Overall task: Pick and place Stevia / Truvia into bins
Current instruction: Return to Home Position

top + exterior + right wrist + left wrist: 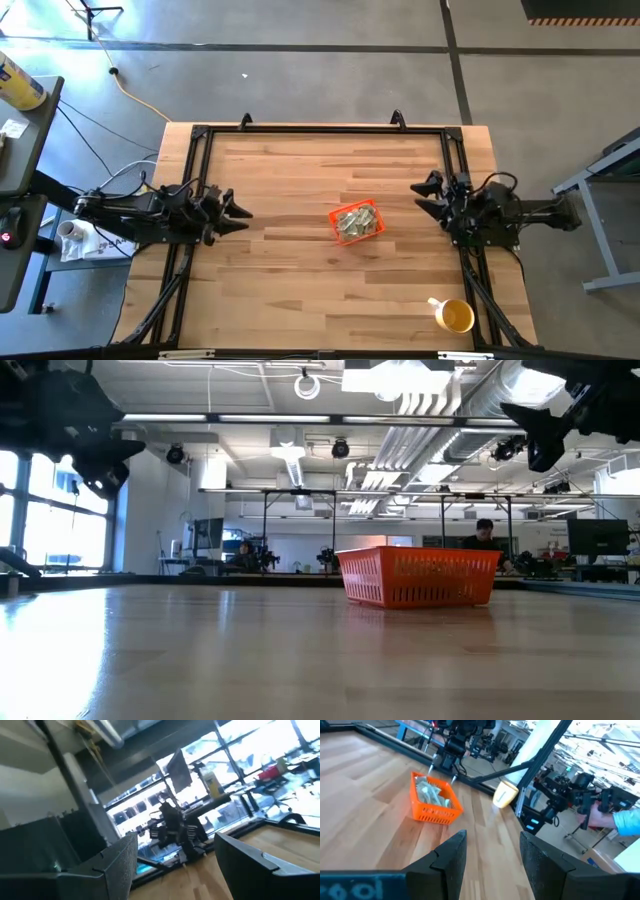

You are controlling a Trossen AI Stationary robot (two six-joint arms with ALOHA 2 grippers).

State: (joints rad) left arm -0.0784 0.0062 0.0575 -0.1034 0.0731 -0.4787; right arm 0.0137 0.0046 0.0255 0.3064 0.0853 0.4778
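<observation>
Homing step judged in hand: left gripper (240, 212) and right gripper (425, 195) stand partly open, empty, Stevia packets (355, 222) lying in the orange bin (334, 222) midway between them; only parking both arms remains.

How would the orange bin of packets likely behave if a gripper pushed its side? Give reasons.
The orange bin would probably slide rather than tip: it sits low and wide on the smooth wooden table. Its slotted thin walls suggest light plastic that may flex. The loose packets inside would likely shift.
</observation>
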